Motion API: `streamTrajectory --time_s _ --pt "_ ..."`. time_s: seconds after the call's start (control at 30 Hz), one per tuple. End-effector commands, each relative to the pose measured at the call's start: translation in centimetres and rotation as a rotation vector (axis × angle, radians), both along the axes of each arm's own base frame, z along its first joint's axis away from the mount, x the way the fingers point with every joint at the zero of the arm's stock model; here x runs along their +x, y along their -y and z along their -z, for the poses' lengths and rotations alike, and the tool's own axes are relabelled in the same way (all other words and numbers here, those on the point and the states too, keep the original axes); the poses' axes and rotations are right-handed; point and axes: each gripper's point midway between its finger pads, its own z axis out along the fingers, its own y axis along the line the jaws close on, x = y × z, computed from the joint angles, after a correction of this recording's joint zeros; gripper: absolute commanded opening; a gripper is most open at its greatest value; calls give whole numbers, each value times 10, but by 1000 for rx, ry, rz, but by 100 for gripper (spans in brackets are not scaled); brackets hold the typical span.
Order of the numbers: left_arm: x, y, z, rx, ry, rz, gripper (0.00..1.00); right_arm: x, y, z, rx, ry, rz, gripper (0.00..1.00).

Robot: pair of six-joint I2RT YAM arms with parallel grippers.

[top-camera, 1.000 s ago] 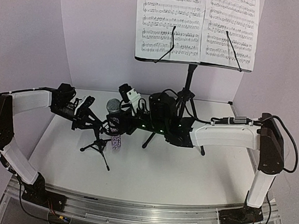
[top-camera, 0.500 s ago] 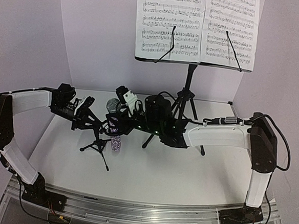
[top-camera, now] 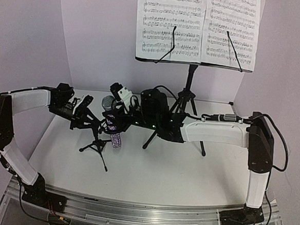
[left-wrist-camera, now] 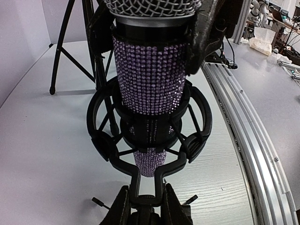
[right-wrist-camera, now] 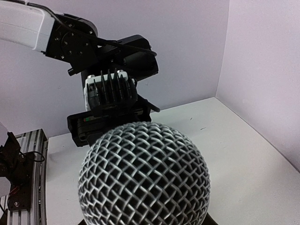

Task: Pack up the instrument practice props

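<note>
A glittery purple microphone (left-wrist-camera: 147, 75) with a silver mesh head (right-wrist-camera: 143, 183) sits upright in the black ring holder (left-wrist-camera: 150, 140) of a small tripod mic stand (top-camera: 98, 147). My left gripper (left-wrist-camera: 149, 206) is shut on the holder's stem from the left side (top-camera: 89, 119). My right gripper (top-camera: 113, 119) comes in from the right. Its dark fingers (left-wrist-camera: 206, 33) press on both sides of the microphone just under the head. In the right wrist view the head hides those fingers. The tall black music stand (top-camera: 189, 82) carries white sheet-music pages (top-camera: 197, 25) at the back.
The music stand's tripod legs (top-camera: 181, 102) spread just behind my right arm and show behind the microphone (left-wrist-camera: 70, 47). Lilac walls close in the back and both sides. An aluminium rail (top-camera: 133, 211) runs along the table's near edge.
My right arm has slid left and its jaws have closed in on the microphone. The microphone's head has shifted slightly left. The left arm and the mic stand have stayed put.
</note>
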Motion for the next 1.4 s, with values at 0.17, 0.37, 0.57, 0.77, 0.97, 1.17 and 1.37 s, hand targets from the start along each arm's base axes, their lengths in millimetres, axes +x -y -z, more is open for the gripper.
streamTrajectory --time_s 0.17,0.37,0.57,0.77,0.97,1.17,1.37 --pt "-5 -2 -2 91 14 56 0 -22 -15 -122 220 311 -139 0" --pt "-9 -6 9 135 16 64 0 -24 -7 -162 275 353 -119 0" --pt "-8 -7 12 145 4 53 0 -28 -4 -192 339 351 -133 0" --pt "-7 -6 12 142 -2 49 0 -35 4 -225 399 389 -140 0" --pt "-6 -6 12 138 -4 47 0 -49 22 -276 487 460 -158 0" --pt "-2 -4 8 122 -6 37 0 -66 37 -303 541 467 -185 0" --pt "13 -6 -4 72 -39 -23 0 -71 38 -297 542 388 -184 0"
